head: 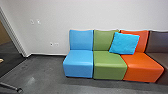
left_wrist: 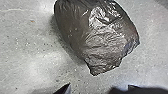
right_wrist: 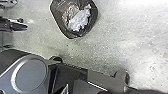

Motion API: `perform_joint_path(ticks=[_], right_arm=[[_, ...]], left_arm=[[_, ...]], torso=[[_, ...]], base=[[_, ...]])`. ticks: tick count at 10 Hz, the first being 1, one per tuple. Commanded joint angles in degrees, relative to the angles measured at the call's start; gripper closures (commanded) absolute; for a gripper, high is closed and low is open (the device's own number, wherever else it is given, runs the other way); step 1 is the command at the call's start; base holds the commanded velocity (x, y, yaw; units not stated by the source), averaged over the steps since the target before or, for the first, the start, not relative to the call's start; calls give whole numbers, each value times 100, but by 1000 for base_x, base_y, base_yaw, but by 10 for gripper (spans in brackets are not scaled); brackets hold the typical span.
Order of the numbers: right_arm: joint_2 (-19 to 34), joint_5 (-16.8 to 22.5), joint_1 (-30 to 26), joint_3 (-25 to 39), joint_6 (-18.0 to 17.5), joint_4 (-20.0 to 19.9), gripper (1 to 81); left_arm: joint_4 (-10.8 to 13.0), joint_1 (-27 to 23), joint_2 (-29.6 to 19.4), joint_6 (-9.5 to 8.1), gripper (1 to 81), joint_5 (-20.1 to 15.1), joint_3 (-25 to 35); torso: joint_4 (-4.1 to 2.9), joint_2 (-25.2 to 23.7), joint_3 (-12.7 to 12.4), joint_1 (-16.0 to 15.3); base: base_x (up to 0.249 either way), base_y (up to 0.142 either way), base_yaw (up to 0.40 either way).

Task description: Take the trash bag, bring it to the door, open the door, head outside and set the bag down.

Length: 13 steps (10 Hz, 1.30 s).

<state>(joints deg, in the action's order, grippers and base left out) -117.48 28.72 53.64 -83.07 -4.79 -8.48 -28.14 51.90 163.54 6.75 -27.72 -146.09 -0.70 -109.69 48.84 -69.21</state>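
A dark, shiny trash bag [left_wrist: 100,37] lies on the grey floor in the left wrist view. My left gripper [left_wrist: 98,89] shows there with its two dark tips wide apart and only floor between them, a short way from the bag. The same view shows a gap of bare floor between bag and tips. In the right wrist view the trash bag [right_wrist: 58,23] rests on the floor with a pale, crumpled patch on it, beyond dark parts of the robot. How my right gripper stands is not clear.
Joined blue [head: 78,62], green [head: 110,71] and orange seats [head: 143,70] line the wall, with a bright blue cushion [head: 124,43] on them. A door frame [head: 15,35] stands at the left. A thin leg with a caster [head: 18,90] is at lower left.
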Motion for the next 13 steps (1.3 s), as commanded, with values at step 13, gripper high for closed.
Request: perform_joint_path(ticks=[13], right_arm=[[547, 854, -1174, 442, -233, -197, 10]], left_arm=[[-359, -1687, 548, -1290, 10, -585, -420]], torso=[[57, -2736, 1248, -1735]], base=[[0, 0, 0]])
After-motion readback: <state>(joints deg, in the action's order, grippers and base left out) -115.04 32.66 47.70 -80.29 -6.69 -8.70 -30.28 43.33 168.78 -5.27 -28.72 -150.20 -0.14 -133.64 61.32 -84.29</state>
